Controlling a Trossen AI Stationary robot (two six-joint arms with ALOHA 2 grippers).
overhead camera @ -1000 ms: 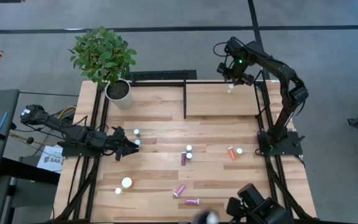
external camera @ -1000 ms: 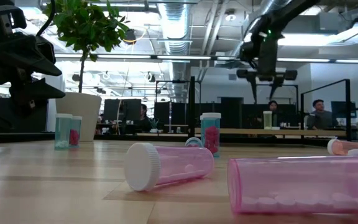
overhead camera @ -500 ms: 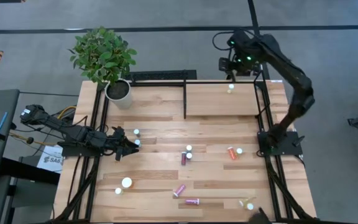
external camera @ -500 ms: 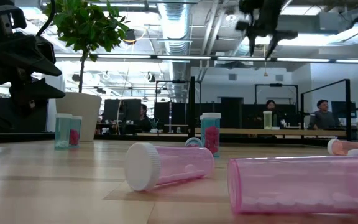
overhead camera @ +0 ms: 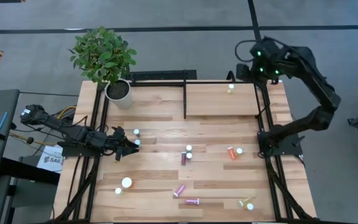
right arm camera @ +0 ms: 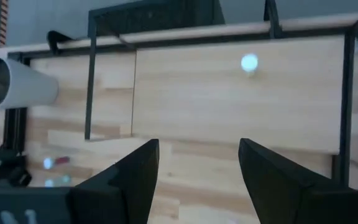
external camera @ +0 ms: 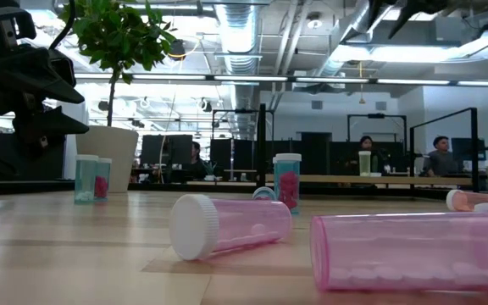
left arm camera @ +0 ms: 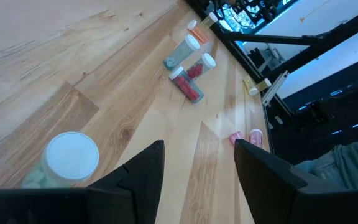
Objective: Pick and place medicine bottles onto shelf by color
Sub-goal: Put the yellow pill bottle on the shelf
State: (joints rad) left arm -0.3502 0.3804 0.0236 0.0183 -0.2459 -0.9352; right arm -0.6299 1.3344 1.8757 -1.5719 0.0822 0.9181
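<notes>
The right gripper (right arm camera: 194,180) hangs high over the shelf's (overhead camera: 210,102) far right corner, fingers apart and empty; bare wood spreads below it, black-framed. One white-capped bottle (overhead camera: 230,89) stands there. The left gripper (overhead camera: 129,147), open and empty, sits near two bottles (overhead camera: 136,137).

Thirteen bottles (overhead camera: 179,190) (about), one shelf (overhead camera: 216,102), one plant (overhead camera: 102,55)

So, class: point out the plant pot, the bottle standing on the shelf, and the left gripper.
plant pot (overhead camera: 119,91), high view, white rim.
bottle on the shelf (overhead camera: 230,88), high view, cap.
left gripper (overhead camera: 127,148), high view, between fingertips.
</notes>
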